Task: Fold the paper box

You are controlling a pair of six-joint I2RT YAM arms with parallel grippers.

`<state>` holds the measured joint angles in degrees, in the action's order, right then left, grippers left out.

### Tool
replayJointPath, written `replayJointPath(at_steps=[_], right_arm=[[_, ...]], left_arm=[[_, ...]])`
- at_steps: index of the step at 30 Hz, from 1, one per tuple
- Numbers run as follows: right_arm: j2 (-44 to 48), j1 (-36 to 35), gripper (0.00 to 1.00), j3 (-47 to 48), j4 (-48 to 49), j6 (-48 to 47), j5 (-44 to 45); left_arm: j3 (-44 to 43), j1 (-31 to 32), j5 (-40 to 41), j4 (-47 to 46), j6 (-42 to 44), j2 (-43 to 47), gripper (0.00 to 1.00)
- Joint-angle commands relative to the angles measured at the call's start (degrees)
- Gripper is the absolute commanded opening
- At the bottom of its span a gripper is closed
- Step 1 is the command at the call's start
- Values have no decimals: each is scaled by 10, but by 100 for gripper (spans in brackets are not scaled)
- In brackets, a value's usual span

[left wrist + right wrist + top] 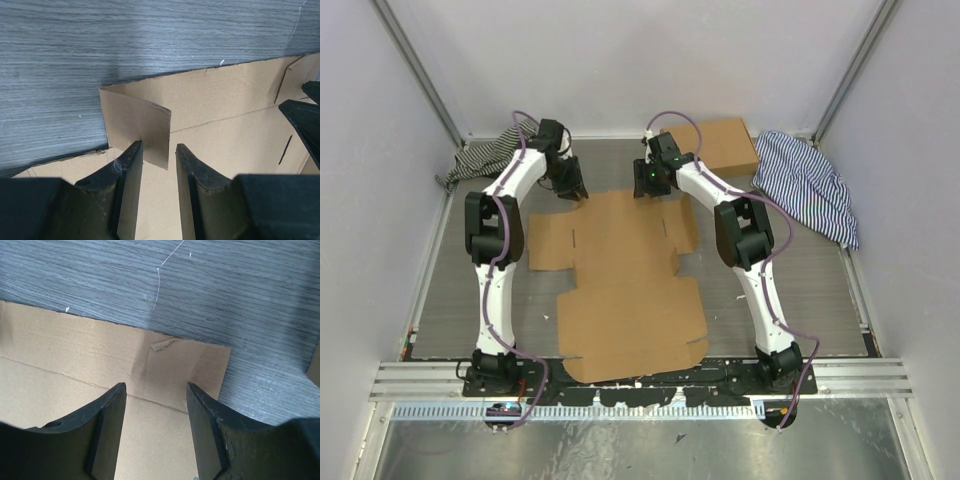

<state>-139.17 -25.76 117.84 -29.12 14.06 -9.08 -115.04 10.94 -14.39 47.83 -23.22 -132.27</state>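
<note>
Grey wood-grain table (450, 290) carries the paper box (620, 280), which lies unfolded and flat at its centre between both arms, its near edge overlapping the base rail (640, 378). At the sheet's far left corner the left hand (159, 147) is spread, and one small flap (135, 122) stands upright just beyond its fingertips; contact cannot be confirmed. Over the far right corner the right hand (156, 385) is spread, with only flat cardboard showing between its fingers. From above, both hands' fingertips are hard to make out. The right arm (745, 235) partly hides a second cardboard box (730, 145), and the left arm (500, 225) partly hides a striped cloth (475, 160).
</note>
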Motion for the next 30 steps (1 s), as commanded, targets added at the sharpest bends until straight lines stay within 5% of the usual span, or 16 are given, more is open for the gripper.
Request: replayJointPath(at_steps=[1,22,30], right_arm=[[-5,-2,57,-1,-4,-3,-2],[-5,-2,58,0,-21,2,6],[2,-2,61,5,-32,11,36]], left_arm=[[-25,2,-8,0,-6,14,40],[-88,7,31,59,-22,-95,39],[-96,7,87,88,-11,-64,39]])
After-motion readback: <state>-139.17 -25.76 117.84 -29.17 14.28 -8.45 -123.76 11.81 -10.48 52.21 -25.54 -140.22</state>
